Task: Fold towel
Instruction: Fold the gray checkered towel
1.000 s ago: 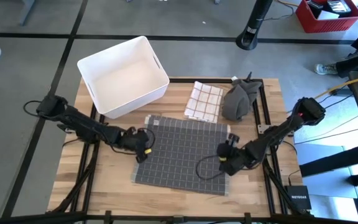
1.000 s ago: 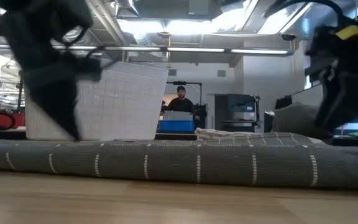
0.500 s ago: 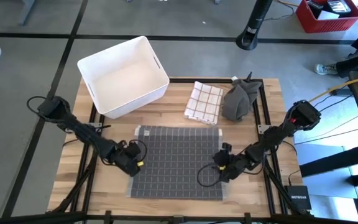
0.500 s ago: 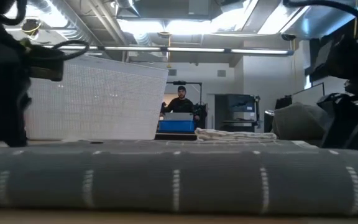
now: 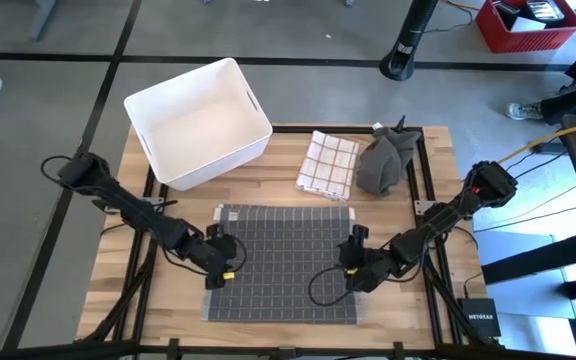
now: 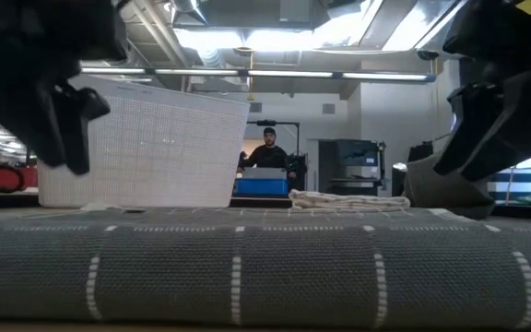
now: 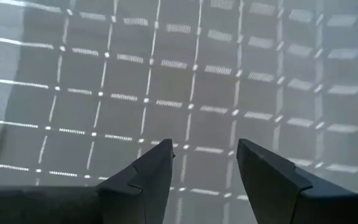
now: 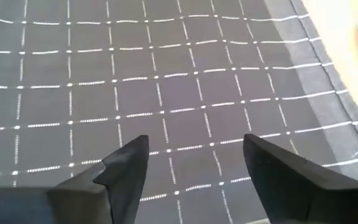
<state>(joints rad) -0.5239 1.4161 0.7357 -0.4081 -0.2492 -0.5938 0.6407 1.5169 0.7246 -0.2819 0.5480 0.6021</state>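
Two arms, both dark, near-black, built of slim jointed links. Left arm [image 5: 128, 210]: loose black cable looped along its links; yellow mark beside the left claw [image 5: 230, 272]. Right arm [image 5: 443, 215]: red-and-yellow marking at its bulky joint toward 3 o'clock; thin black cable curling out by the right claw [image 5: 346, 265]. Claw fingers [image 7: 151, 177] are matte dark grey, wedge-shaped, tapering to angular tips; the right pair [image 8: 126, 165] looks the same.

Both arms reach inward and low from opposite sides. The left claw [image 5: 224, 273] hangs with its fingers [image 7: 151, 174] spread apart, gripping nothing. The right claw [image 5: 349, 266] hangs likewise, its fingers [image 8: 126, 165] parted wider, gripping nothing.
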